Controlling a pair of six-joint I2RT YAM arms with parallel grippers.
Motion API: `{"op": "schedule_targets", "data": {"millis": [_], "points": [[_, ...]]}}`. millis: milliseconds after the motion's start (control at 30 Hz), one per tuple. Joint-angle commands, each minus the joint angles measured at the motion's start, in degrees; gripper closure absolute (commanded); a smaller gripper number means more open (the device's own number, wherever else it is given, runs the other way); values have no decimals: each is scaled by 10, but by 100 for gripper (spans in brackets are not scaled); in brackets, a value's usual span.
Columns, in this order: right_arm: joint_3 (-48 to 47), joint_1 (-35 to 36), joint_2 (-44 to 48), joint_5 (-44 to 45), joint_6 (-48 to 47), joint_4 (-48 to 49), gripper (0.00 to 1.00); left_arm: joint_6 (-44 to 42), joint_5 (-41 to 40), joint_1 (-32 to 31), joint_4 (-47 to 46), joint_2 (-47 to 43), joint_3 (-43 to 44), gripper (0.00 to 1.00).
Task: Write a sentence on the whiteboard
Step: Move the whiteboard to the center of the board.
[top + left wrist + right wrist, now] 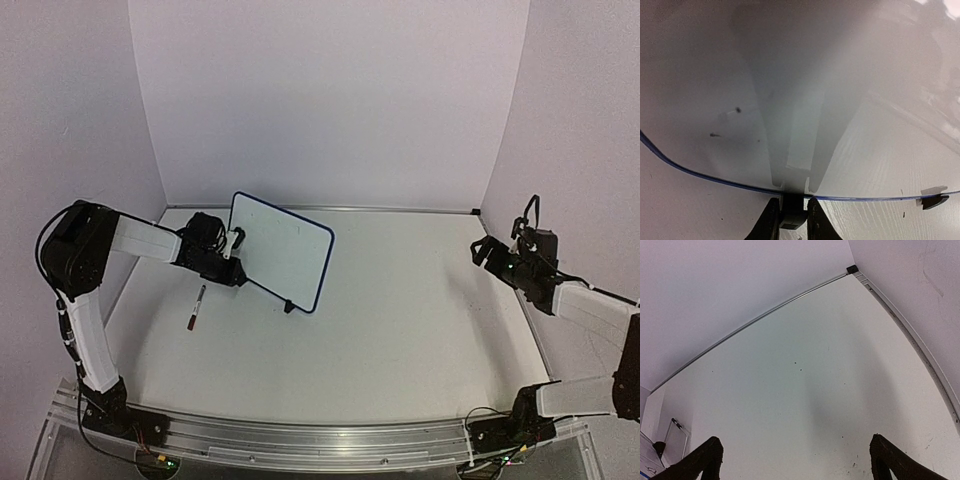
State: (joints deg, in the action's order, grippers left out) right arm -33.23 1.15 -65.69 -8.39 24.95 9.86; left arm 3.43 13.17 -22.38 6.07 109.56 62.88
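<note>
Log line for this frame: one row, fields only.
left end effector: clamped on whiteboard edge | right end effector: open, empty | marker: lying on table | board face: no legible writing

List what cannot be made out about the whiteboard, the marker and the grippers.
Whiteboard: any writing is too small in the top view; in the left wrist view glare leaves only a few specks.
Marker: too small in the top view to tell whether it is capped.
Left gripper: the bottom edge of the left wrist view cuts off its fingers below the frame.
</note>
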Motion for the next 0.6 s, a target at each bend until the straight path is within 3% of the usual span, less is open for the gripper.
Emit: {"op": "schedule_targets", "data": {"millis": [0,167,467,567], "points": [[2,2,9,5,1,14,2,36,-34,-28,-19,-36,-36,81],[6,2,14,6,1,14,2,49,-43,-29,-57,-49,-58,82],[24,2,40,13,4,11,2,70,-64,-45,-83,-55,-69,98],[30,2,57,19,3,2,2,86,-94,-63,-93,-60,-79,100]]}}
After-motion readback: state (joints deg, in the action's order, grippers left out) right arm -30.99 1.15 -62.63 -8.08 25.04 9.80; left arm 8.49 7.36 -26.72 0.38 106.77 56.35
